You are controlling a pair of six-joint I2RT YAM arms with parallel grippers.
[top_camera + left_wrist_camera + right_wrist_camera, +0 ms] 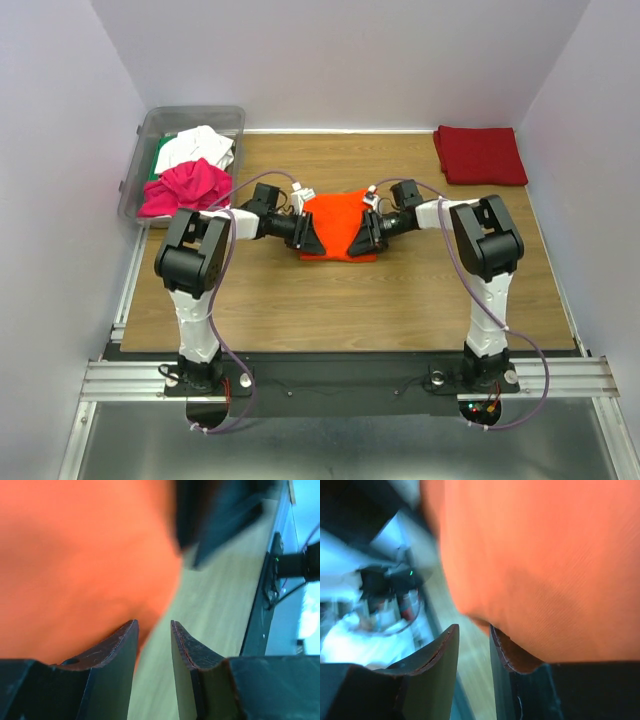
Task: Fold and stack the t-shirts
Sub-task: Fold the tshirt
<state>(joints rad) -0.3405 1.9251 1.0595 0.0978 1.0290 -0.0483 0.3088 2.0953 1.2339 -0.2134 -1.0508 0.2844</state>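
A bright orange t-shirt point(337, 220) lies folded small in the middle of the table. My left gripper point(308, 236) sits at its near left corner and my right gripper point(362, 238) at its near right corner, the two facing each other. In the left wrist view the orange cloth point(75, 555) lies beside the left gripper point(154, 626), whose jaws stand apart over bare wood. In the right wrist view the cloth point(545, 555) lies beneath one finger point(512, 652) of the right gripper point(474, 630), with nothing in the gap. A dark red t-shirt point(480, 153) lies folded at the back right.
A clear plastic bin point(150, 135) stands at the back left, holding a magenta shirt point(185, 185), a white one point(198, 148) and a green one point(164, 155). Bare wooden table point(340, 300) stretches in front of the orange shirt. White walls close in on three sides.
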